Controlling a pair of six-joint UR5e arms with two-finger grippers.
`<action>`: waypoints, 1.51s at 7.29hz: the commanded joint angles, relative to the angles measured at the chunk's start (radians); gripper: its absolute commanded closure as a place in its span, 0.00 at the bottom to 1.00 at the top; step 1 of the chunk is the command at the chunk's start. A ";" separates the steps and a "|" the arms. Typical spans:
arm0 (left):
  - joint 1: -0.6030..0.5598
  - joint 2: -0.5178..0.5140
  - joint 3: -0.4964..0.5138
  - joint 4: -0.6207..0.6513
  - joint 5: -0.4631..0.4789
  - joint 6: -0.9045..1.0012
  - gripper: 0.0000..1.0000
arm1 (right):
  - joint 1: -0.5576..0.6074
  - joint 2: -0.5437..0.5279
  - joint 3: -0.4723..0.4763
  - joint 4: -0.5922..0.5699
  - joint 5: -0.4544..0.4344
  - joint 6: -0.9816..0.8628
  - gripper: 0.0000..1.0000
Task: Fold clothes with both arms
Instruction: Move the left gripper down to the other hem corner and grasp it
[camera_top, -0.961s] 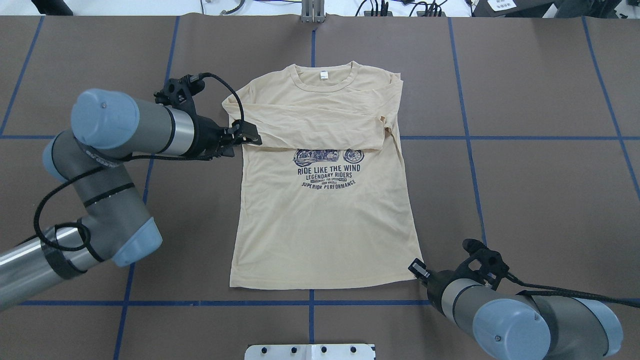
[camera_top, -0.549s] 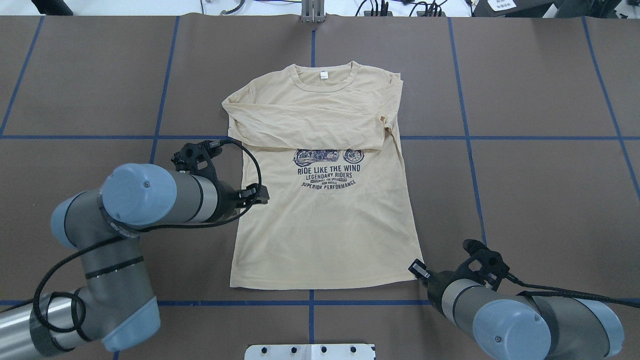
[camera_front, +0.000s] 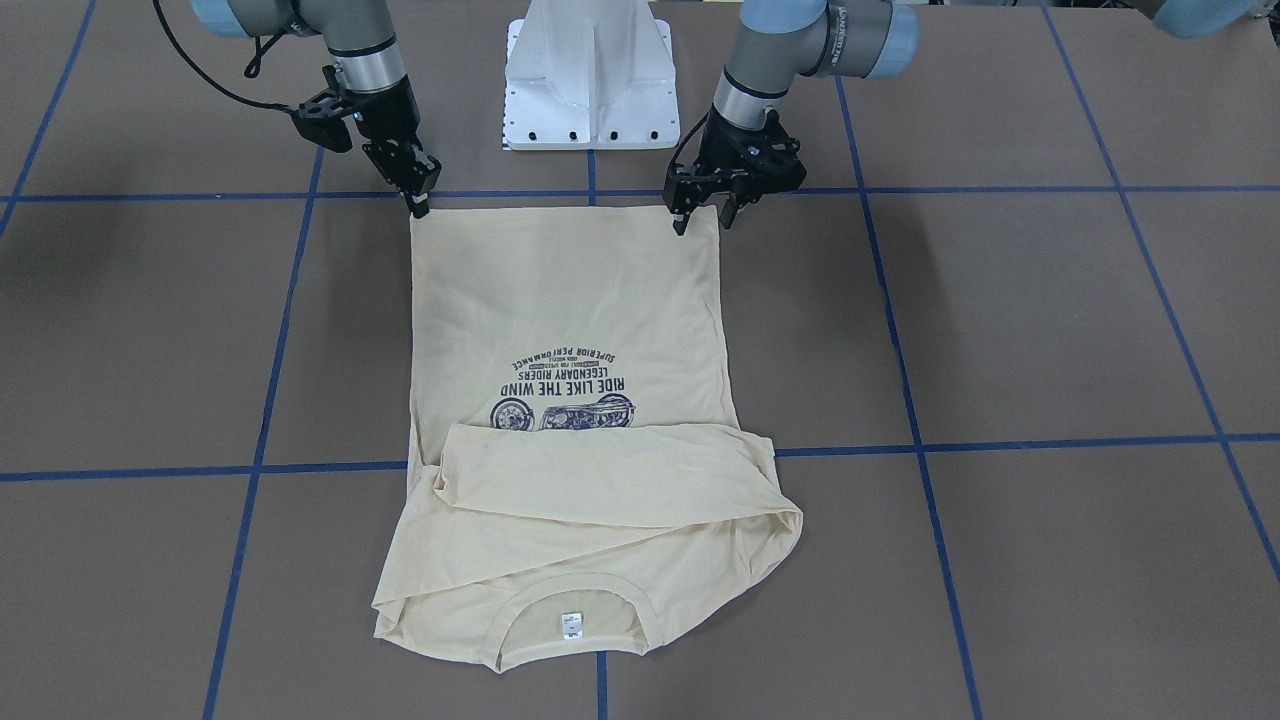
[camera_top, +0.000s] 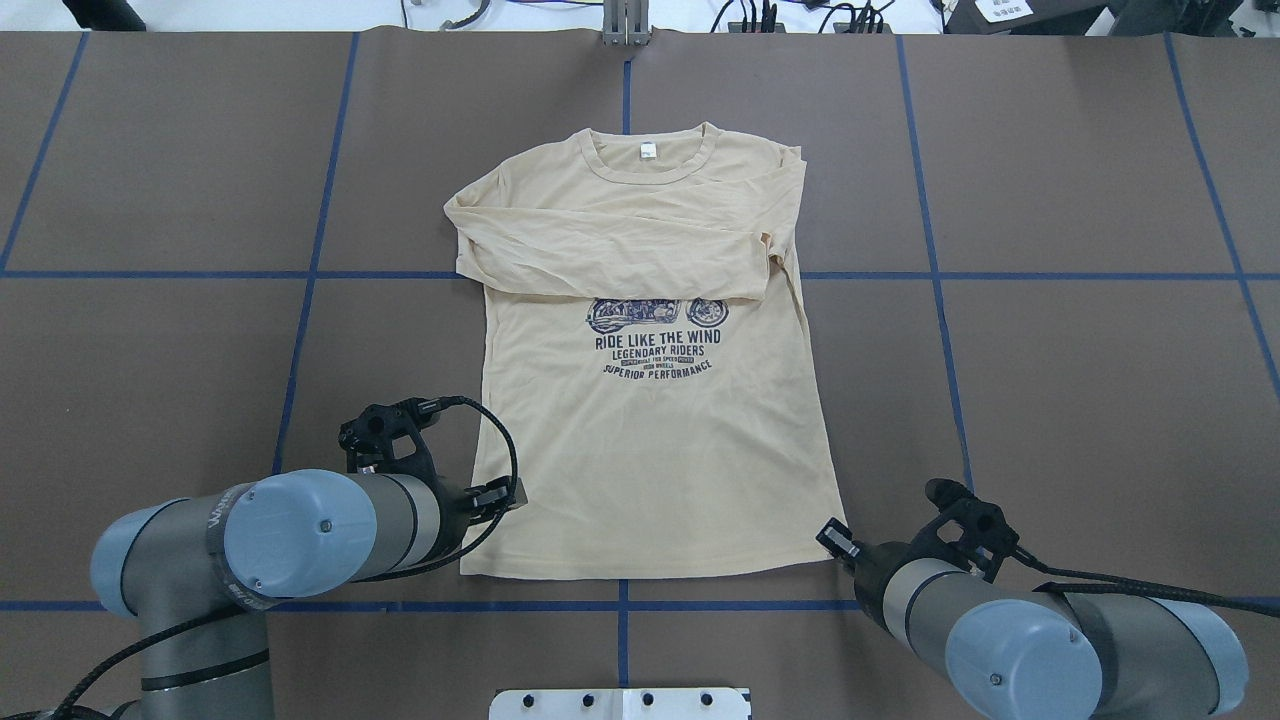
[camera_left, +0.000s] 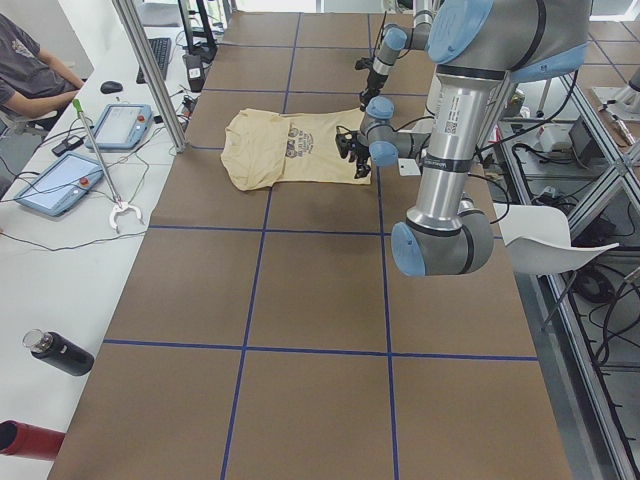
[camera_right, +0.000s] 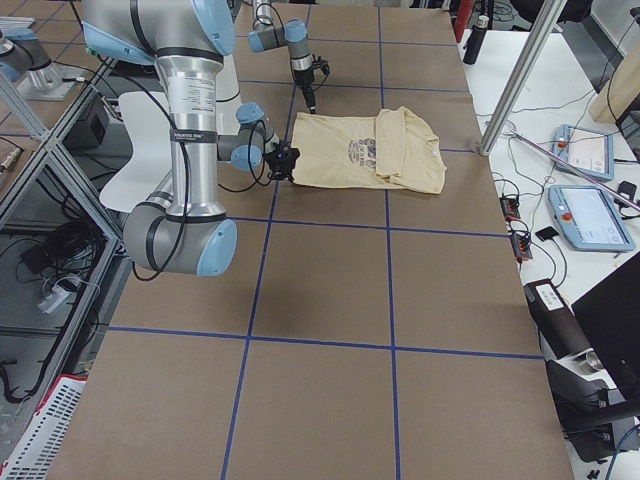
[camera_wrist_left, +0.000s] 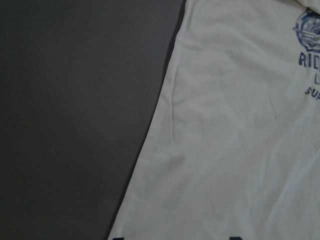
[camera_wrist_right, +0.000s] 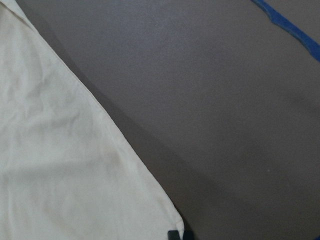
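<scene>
The pale yellow T-shirt (camera_top: 650, 450) lies flat, print up, with both sleeves folded across the chest and the collar at the far side. It also shows in the front view (camera_front: 565, 300). My left gripper (camera_top: 510, 495) is open over the shirt's near-left hem corner, and it shows in the front view (camera_front: 703, 222). The left wrist view shows the shirt's side edge (camera_wrist_left: 240, 140) with two dark fingertips set apart. My right gripper (camera_top: 835, 540) sits at the near-right hem corner, also in the front view (camera_front: 420, 205). Its fingertips (camera_wrist_right: 173, 235) are together at the shirt's corner (camera_wrist_right: 60, 165).
The white pedestal base (camera_front: 590, 80) stands just behind the hem. Blue tape lines (camera_top: 620, 605) cross the brown table. A side bench holds tablets (camera_left: 120, 125) and a dark bottle (camera_left: 60, 352). A seated person (camera_left: 30, 70) is beside it.
My left arm has swung from the folded sleeve at the shirt's left shoulder down along its left edge to the near hem corner. The right arm and the shirt have not moved.
</scene>
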 joint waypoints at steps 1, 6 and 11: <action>0.010 0.006 0.006 0.003 -0.007 -0.008 0.26 | 0.001 0.000 0.001 0.000 0.000 0.000 1.00; 0.051 0.029 0.009 0.003 -0.033 -0.031 0.31 | -0.002 0.002 0.001 0.000 0.000 0.000 1.00; 0.072 0.030 0.012 0.005 -0.045 -0.070 0.76 | 0.001 0.004 0.002 0.000 0.000 0.001 1.00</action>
